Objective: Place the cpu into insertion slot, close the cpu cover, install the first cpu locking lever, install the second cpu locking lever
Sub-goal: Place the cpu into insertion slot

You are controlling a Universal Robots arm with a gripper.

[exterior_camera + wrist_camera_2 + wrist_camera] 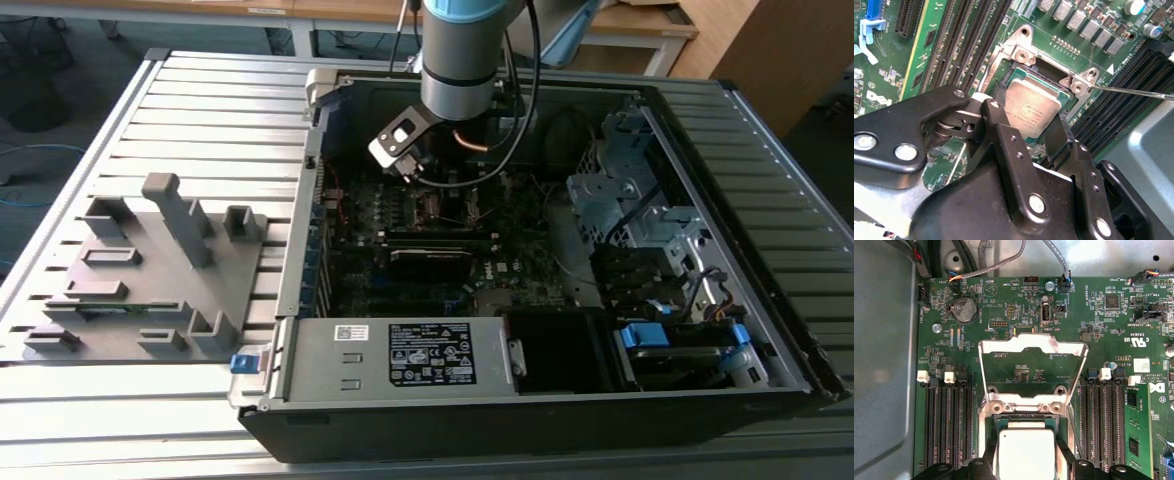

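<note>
Exterior view first: a slatted metal table (pixel 160 120) carries an open computer case (pixel 534 430), with a grey moulded fixture block (pixel 147 270) beside it on the exterior view's left. The robot arm (pixel 461 60) reaches down into the far half of the case. A white-labelled grey power box (pixel 400 355) sits along the near edge. The green motherboard (pixel 1004 305) lines the case floor.

In the first wrist view the cpu cover (pixel 1029 342) stands swung up on its hinge at the far side of the socket, so the board shows through its window. In both wrist views the cpu (pixel 1026 450) (pixel 1031 110) lies level over the socket opening; I cannot tell whether it is fully seated. The gripper (pixel 1030 112) is narrowed onto the chip, and its black fingers (pixel 999 125) press against two opposite edges. A thin bright locking lever (pixel 1134 92) runs out from the socket bracket's corner over the memory slots.
</note>
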